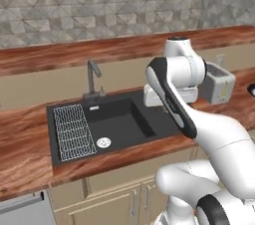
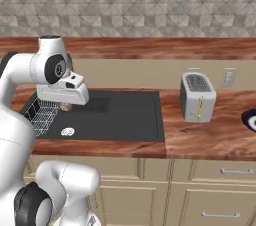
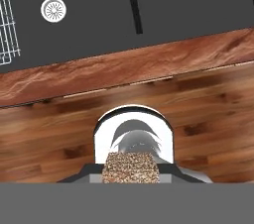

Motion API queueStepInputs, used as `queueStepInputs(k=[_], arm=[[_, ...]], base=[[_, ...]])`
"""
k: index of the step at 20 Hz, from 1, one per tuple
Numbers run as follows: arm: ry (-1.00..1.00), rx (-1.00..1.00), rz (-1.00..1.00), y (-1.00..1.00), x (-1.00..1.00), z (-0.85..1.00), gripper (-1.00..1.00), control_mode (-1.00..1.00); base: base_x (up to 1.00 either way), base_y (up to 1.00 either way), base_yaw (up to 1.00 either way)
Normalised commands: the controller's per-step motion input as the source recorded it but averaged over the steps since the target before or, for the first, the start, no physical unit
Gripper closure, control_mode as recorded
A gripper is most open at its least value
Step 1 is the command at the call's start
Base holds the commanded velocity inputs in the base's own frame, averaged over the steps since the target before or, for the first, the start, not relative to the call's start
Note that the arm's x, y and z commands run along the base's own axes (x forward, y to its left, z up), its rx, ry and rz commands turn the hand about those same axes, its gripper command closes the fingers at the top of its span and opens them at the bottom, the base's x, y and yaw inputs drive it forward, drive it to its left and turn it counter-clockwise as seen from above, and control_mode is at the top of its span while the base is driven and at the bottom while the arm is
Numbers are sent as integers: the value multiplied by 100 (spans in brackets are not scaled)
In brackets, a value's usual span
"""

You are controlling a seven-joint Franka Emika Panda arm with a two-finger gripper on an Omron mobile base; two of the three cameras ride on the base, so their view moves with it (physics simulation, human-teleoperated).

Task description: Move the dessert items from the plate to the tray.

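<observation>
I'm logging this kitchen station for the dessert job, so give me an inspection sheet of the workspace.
Surface: wooden counter with a black sink set in it; a wire rack lies in the sink's left part.
Job's things: dark plate cut off by the frame at the counter's right end, contents not visible; speckled brown block held in the gripper, possibly a sweet.
Clutter: toaster right of the sink.
Grippers: gripper hangs over the sink; fingers closed on the speckled brown block.
Cables: nothing seen.
Surroundings: faucet, tiled wall, outlet, cabinets below.
</observation>
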Motion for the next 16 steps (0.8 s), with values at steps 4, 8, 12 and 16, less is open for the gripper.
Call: queueStepInputs(k=[4,8,12,16], arm=[[0,0,0,0,0,0,100,100],[0,0,0,0,0,0,100,100],[0,0,0,0,0,0,100,100],[0,0,0,0,0,0,100,100]], base=[[12,100,27],[12,100,24],[24,100,14],[21,100,-2]])
